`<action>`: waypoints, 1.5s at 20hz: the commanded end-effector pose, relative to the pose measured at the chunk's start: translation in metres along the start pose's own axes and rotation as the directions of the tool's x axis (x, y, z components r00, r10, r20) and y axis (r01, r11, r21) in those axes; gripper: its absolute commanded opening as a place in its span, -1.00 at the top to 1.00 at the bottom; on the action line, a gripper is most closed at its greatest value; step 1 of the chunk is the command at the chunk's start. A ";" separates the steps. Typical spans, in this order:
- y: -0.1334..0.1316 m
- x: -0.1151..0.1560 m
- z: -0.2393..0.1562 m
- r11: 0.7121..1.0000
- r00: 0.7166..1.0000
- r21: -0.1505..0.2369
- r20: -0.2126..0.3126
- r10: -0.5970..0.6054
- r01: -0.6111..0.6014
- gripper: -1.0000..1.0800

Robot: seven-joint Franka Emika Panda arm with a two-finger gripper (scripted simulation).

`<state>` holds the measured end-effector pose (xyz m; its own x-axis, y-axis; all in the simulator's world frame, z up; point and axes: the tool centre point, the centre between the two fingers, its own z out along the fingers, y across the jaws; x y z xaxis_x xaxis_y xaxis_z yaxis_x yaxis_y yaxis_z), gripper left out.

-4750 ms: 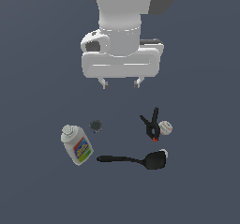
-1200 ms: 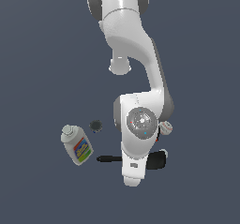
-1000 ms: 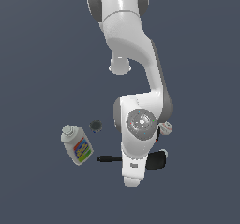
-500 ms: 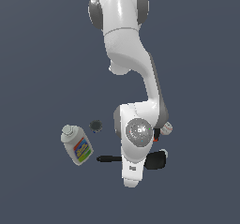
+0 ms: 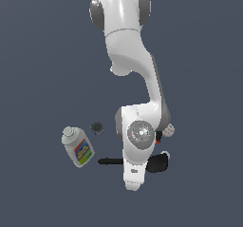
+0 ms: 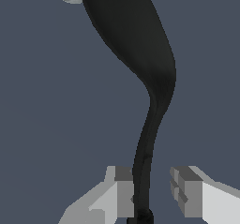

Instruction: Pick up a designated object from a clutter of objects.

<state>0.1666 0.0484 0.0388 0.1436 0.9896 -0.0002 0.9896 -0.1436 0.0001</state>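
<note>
- The gripper [image 6: 152, 192] is being presented partly open, its jaws straddling the spatula [image 6: 140, 54] handle; one finger [image 6: 123, 190] appears to be touching it, the other [image 6: 187, 190] stands apart.
- No grasp is being shown yet: closing and lifting are judged outstanding.
- In the exterior view, the spatula [image 5: 159, 163] is being seen on the floor, handle toward 9 o'clock, blade toward 3 o'clock of the arm's lower end.
- The white bottle [image 5: 78, 147] and dark cap [image 5: 97, 127] are being left untouched, beyond at 9 to 10 o'clock.
</note>
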 end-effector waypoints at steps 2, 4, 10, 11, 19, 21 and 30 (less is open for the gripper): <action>0.000 0.000 0.000 1.000 1.000 0.000 0.000 0.000 0.000 1.00; 0.000 0.000 0.000 1.000 1.000 0.000 0.000 0.000 0.000 1.00; -0.004 0.002 -0.005 1.000 1.000 0.000 0.000 0.000 0.000 1.00; -0.005 0.002 -0.007 1.000 1.000 0.000 0.000 0.000 0.000 1.00; -0.027 0.012 -0.035 1.000 1.000 0.000 0.001 0.000 0.000 1.00; -0.035 0.016 -0.046 1.000 1.000 0.000 0.001 0.000 0.000 1.00; -0.084 0.039 -0.111 1.000 1.000 -0.001 0.003 0.000 0.000 1.00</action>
<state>0.0973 0.0937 0.1373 0.1436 0.9896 -0.0029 0.9896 -0.1436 -0.0017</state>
